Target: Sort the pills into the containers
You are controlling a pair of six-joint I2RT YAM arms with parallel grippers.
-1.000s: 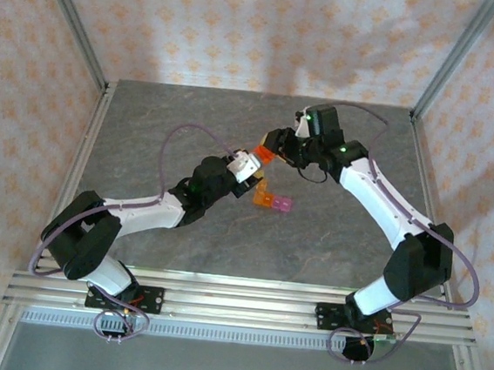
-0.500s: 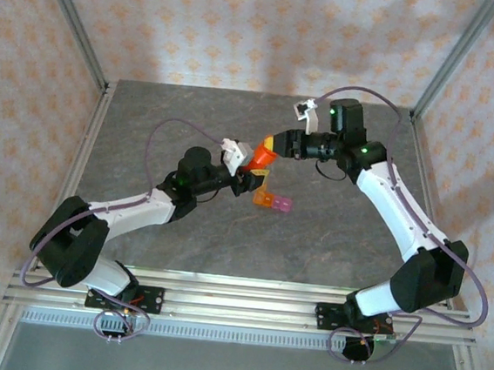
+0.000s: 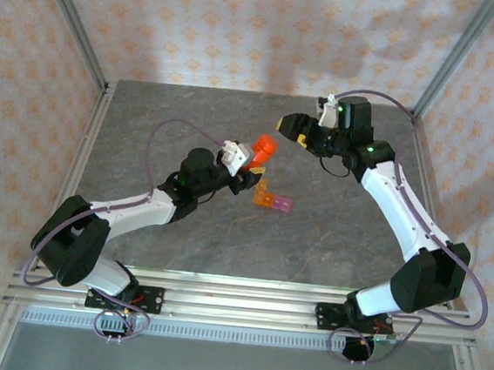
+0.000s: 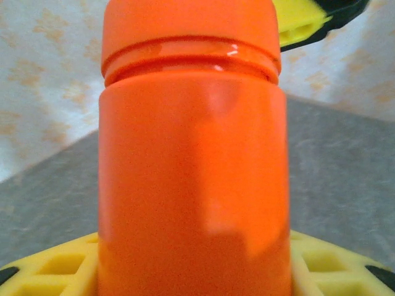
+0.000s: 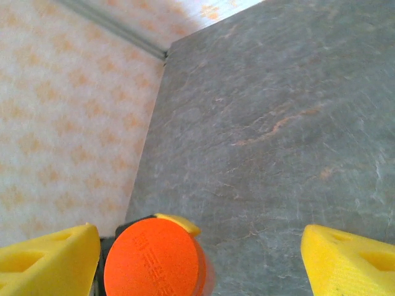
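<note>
The left gripper (image 3: 247, 166) is seen clenched on the orange bottle (image 3: 262, 147), which is held tilted above the table (image 3: 166, 116) with its cap (image 4: 188, 28) seated on the neck. The right gripper (image 3: 294, 128) is found released, its yellow fingers (image 5: 46, 259) spread wide to either side of the cap, and nothing is touched by them. The orange container (image 3: 262, 195) and the pink container (image 3: 283, 204) are set side by side on the table, just below the bottle. The step in hand is judged to be uncapping. A grip on the cap and a twist are probably called for, with the bottle kept steady so that no pills are spilled.
</note>
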